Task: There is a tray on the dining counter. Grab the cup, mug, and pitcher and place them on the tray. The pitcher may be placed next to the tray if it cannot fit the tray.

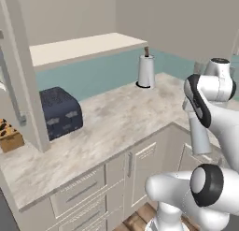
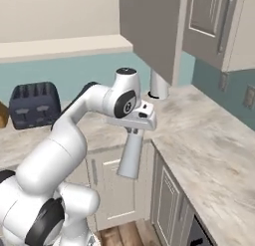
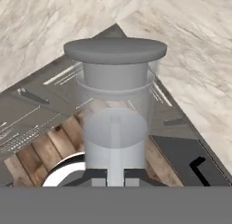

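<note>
The two-finger gripper (image 2: 136, 132) is clenched on the tall translucent grey glass pitcher (image 2: 131, 155) with its silvery lid. It hangs clear of the beige marble counter (image 2: 209, 140), above the cabinet fronts at the inner corner.

The pitcher (image 2: 131, 158) hangs in the gripper (image 2: 135, 131) off the counter (image 1: 121, 118), before the cabinet doors (image 2: 117, 190) at the inner corner. On the counter, a toaster (image 1: 59, 112) sits to the left and a paper towel holder (image 1: 146, 71) stands behind, near the back wall.
</note>
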